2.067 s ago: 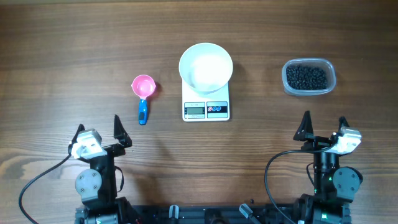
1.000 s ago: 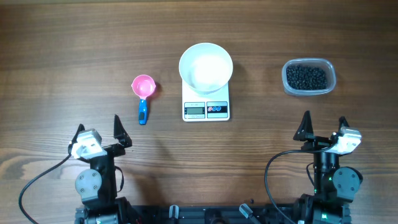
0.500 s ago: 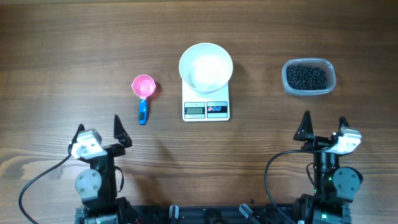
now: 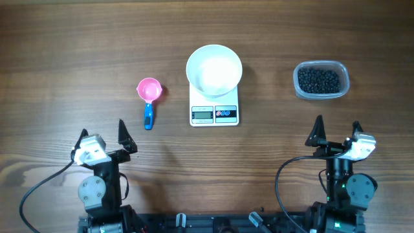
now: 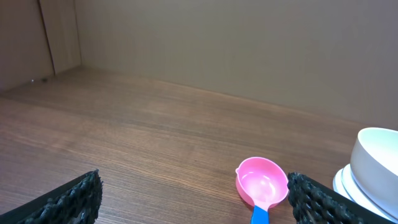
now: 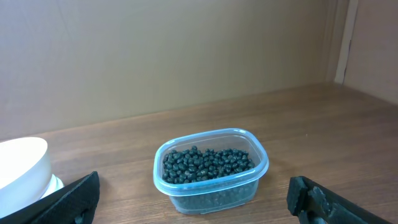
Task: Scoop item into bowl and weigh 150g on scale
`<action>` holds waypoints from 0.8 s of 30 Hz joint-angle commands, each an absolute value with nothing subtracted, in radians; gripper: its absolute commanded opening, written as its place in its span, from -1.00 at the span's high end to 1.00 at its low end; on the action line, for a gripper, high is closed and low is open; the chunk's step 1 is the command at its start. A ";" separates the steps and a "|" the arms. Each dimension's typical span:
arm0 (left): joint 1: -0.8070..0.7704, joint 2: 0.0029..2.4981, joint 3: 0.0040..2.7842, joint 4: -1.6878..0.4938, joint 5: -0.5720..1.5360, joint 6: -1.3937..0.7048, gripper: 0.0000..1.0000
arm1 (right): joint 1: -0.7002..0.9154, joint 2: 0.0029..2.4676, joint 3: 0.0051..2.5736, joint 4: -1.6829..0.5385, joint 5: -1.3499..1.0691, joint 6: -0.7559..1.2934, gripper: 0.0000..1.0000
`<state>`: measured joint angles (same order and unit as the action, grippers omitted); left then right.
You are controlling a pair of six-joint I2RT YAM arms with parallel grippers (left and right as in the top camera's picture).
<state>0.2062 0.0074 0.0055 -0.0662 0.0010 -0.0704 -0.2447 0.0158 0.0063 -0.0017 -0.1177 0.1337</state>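
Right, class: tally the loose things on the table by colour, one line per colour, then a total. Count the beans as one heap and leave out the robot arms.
White: 2 (bowl, scale)
Pink with a blue handle: 1 (scoop)
Clear: 1 (tub)
Black: 1 (heap of beans)
Total: 5

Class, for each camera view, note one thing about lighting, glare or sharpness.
Overhead: soft, even light, the inside of the bowl nearly washed out, shadows faint. Left wrist: the pink scoop sharp, with a mild sheen. Right wrist: the beans crisp, light glinting on the rim of the clear tub.
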 commanded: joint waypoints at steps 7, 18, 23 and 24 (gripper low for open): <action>0.214 0.009 0.006 -0.075 0.005 -0.083 -1.00 | -0.241 0.023 0.006 0.003 -0.097 0.133 -0.99; 0.209 0.009 0.006 -0.011 0.272 -0.236 -1.00 | -0.241 0.023 0.006 0.003 -0.097 0.133 -0.99; 0.210 0.009 0.006 0.398 0.481 -0.320 -1.00 | -0.241 0.022 0.006 0.003 -0.097 0.133 -0.99; 0.210 0.010 0.006 0.445 0.461 -0.347 -1.00 | -0.241 0.023 0.006 0.003 -0.097 0.133 -0.99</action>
<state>0.2058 0.0139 0.0086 0.3012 0.3305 -0.2230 -0.2447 0.0170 0.0063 -0.0017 -0.1169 0.1337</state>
